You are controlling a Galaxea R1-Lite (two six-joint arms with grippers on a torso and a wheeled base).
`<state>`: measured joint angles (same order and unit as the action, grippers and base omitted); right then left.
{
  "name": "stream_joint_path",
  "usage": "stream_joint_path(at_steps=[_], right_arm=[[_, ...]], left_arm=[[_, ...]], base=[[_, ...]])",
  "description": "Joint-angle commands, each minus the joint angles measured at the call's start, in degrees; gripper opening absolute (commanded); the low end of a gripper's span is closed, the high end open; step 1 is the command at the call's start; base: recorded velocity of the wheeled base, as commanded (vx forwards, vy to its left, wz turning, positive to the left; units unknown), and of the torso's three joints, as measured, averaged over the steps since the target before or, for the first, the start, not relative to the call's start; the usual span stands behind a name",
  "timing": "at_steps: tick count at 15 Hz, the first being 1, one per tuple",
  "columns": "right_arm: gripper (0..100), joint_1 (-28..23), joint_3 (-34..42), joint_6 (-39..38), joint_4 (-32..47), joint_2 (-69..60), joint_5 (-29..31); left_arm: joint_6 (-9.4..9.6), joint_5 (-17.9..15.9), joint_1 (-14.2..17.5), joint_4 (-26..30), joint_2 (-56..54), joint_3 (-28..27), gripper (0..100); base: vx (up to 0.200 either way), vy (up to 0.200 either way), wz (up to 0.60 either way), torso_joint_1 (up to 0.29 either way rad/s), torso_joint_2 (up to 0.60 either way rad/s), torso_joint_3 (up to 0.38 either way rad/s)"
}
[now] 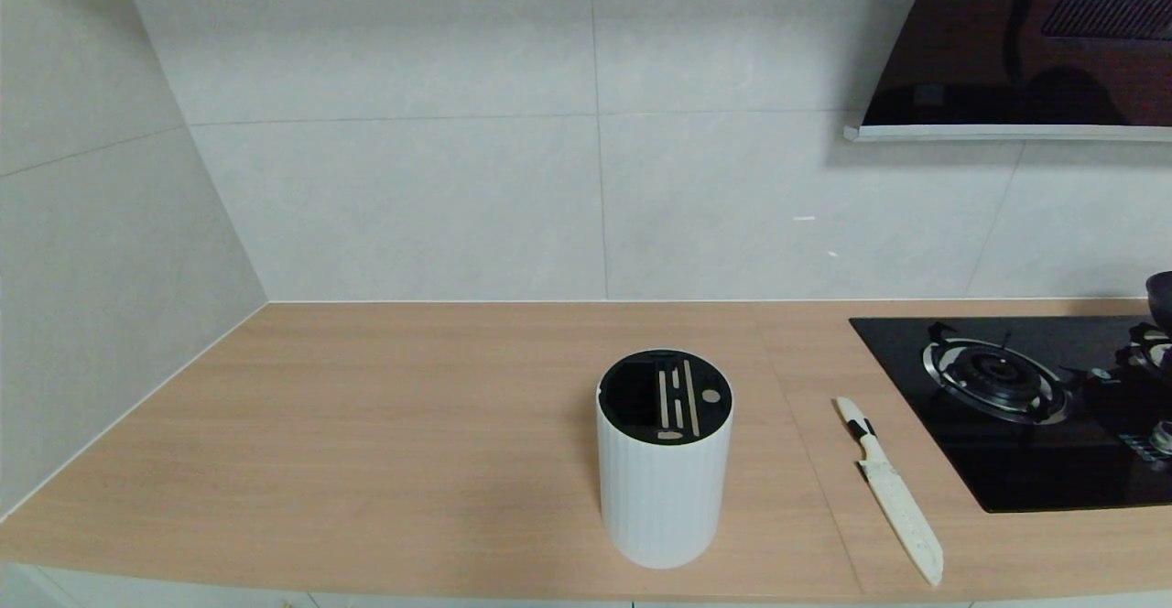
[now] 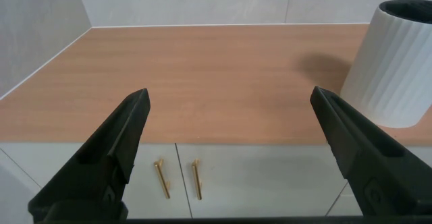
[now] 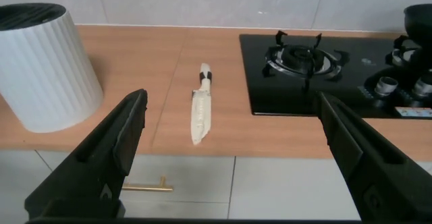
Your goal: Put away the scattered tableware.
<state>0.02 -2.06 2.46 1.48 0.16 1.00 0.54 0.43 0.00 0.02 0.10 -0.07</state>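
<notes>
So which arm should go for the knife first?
Right, most likely. The knife lies right of the white holder, directly ahead of the open right gripper; the left gripper faces counter on the holder's far side.

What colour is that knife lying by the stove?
The knife is cream-white, with a black band on its handle; it shows clearest in the head view.

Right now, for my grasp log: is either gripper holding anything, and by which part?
Nothing is held. The left gripper and right gripper are open and empty; the knife lies on the counter.
</notes>
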Motion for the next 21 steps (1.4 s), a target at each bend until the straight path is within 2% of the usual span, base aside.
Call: stream_joint_path(at_steps=[1,5,8,9,11,16,21], right_arm=[[100,1.2,-7.7,-0.6,-0.6,5.5,-0.3],[100,2.8,-12.0,-0.8,-1.0,25.5,-1.4],[100,9.1,-12.9,-0.8,-5.3,42.3,-1.8],[100,9.6,-12.9,-0.9,-5.9,43.8,-1.7],[100,10.5,-12.8,-1.4,-12.5,57.7,-1.8],[100,10.6,-12.6,-1.5,-30.2,82.5,-1.4],[100,10.6,-13.5,-1.3,-47.1,100.2,0.3]], left_arm=[[-0.01,0.0,0.0,0.0,0.0,0.0,100],[-0.01,0.0,0.0,0.0,0.0,0.1,100],[-0.01,0.0,0.0,0.0,0.0,0.1,100],[-0.01,0.0,0.0,0.0,0.0,0.1,100],[-0.01,0.0,0.0,0.0,0.0,0.0,100],[-0.01,0.0,0.0,0.0,0.0,0.1,100],[-0.01,0.0,0.0,0.0,0.0,0.1,100]], base=[[0.0,0.0,0.0,0.0,0.0,0.0],[0.0,0.0,0.0,0.0,0.0,0.0],[0.0,0.0,0.0,0.0,0.0,0.0],[0.0,0.0,0.0,0.0,0.0,0.0],[0.0,0.0,0.0,0.0,0.0,0.0],[0.0,0.0,0.0,0.0,0.0,0.0],[0.0,0.0,0.0,0.0,0.0,0.0]])
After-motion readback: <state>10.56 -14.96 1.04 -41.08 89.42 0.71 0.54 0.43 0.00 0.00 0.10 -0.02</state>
